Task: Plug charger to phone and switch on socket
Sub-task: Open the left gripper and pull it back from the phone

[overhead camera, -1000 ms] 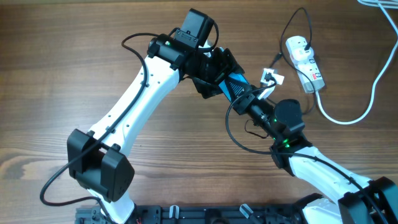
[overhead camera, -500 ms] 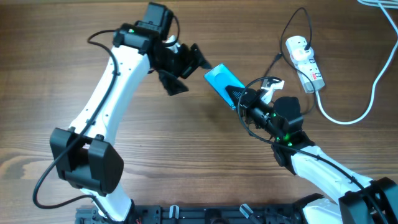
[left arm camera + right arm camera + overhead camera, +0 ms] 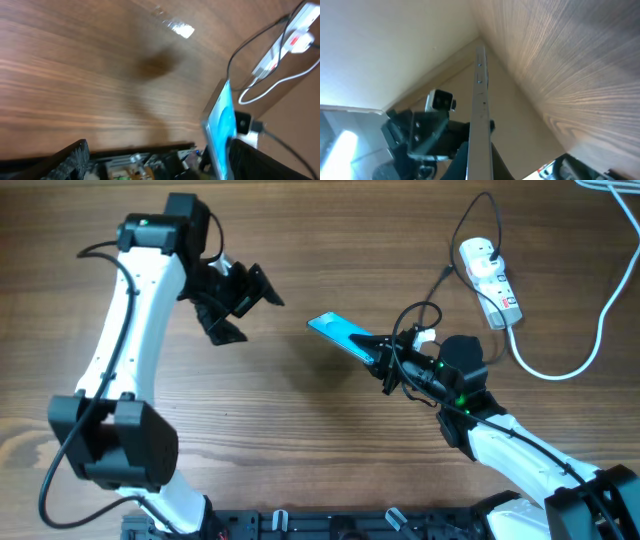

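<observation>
Logged against a second ago: left gripper (image 3: 240, 305) pulled away from the phone (image 3: 338, 335) toward the left. Phone carried slightly toward the surface's centre, now gripped from one end only.

Found phone lifted off the surface (image 3: 300, 470), tilted, turquoise screen visible from above, right of centre. Clamped at its right-hand end by right gripper (image 3: 384, 363). Confirmed in right wrist view, with phone edge-on between the fingers. Noted left gripper spread wide, empty, well apart from phone.

Traced charger (image 3: 457, 230) from the socket (image 3: 492, 285), looping down to its free plug end on the surface. Plug tip is not seated in the phone. Located socket near far-right corner, thick white cord (image 3: 602, 323) trailing toward the right edge. Switch state too small to read.

Judged step: plugging not yet begun, switch yet to be pressed.

Risks from here:
- Carrying phone farther from socket: cable slack used up, plug short of the port or socket dragged.
- One-end grip on a tilted phone: pivot or slip on set-down.
- Reaching for the switch across the cable loop: snag, plug dragged along the surface.
</observation>
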Motion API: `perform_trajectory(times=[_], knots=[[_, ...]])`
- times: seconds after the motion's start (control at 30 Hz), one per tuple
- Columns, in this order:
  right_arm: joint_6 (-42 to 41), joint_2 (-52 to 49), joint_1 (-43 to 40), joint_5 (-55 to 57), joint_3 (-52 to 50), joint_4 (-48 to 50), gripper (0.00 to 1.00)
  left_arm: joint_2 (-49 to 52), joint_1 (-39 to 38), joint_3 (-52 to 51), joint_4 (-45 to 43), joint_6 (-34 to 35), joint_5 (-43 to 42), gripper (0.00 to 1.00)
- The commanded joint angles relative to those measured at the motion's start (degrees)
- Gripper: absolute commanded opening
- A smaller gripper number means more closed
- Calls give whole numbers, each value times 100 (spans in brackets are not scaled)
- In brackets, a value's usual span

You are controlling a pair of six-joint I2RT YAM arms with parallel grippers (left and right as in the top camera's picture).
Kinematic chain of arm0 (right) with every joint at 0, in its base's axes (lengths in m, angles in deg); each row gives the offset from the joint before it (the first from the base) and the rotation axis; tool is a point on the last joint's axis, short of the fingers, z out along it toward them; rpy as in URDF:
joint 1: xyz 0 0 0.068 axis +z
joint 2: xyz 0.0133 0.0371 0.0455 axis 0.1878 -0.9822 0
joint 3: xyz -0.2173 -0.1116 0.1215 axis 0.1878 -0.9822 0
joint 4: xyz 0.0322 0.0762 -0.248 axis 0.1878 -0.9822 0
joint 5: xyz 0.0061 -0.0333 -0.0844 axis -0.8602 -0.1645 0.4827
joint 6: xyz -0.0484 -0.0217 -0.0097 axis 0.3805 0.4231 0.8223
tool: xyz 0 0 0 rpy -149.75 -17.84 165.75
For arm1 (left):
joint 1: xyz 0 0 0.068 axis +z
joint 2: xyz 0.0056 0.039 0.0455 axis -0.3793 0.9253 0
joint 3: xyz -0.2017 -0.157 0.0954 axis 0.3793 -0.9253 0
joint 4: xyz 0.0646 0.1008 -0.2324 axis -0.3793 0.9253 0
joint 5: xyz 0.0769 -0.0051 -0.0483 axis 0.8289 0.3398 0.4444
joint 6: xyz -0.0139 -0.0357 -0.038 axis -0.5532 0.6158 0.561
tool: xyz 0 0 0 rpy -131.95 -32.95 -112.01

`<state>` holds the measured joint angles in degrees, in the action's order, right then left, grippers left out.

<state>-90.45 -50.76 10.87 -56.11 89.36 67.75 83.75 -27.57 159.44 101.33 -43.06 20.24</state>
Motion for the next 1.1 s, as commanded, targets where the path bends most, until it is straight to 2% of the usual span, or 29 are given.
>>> perform_trajectory(times=[0.0, 0.23, 0.4, 0.47, 0.57, 0.67, 0.8, 0.93, 1.07], knots=[[-278, 37, 2, 28, 103, 83, 4, -638, 208, 81, 140, -505, 332, 89], [-280, 37, 96, 7, 103, 85, 5, -2124, 396, 79, 442, -501, 472, 93], [-275, 37, 96, -13, 103, 81, 5, -3320, 396, -201, 619, 162, 1788, 100], [-260, 37, 96, -9, 103, 81, 5, -4111, 398, -699, 411, 640, 2127, 100], [-258, 37, 96, -4, 103, 79, 5, -4937, 396, -1644, -192, 1375, 1904, 100], [-225, 37, 96, -9, 103, 74, 5, -5495, 396, -2977, -1298, 1871, 682, 100], [-111, 37, 96, -11, 103, 55, 5, -5263, 382, -4336, -3032, 2564, -717, 100], [-107, 37, 96, -9, 103, 55, 5, -4487, 136, -4605, -3825, 3095, -848, 100], [-109, 37, 96, -9, 103, 42, 4, -3617, -492, -4605, -4758, 3473, -863, 100]])
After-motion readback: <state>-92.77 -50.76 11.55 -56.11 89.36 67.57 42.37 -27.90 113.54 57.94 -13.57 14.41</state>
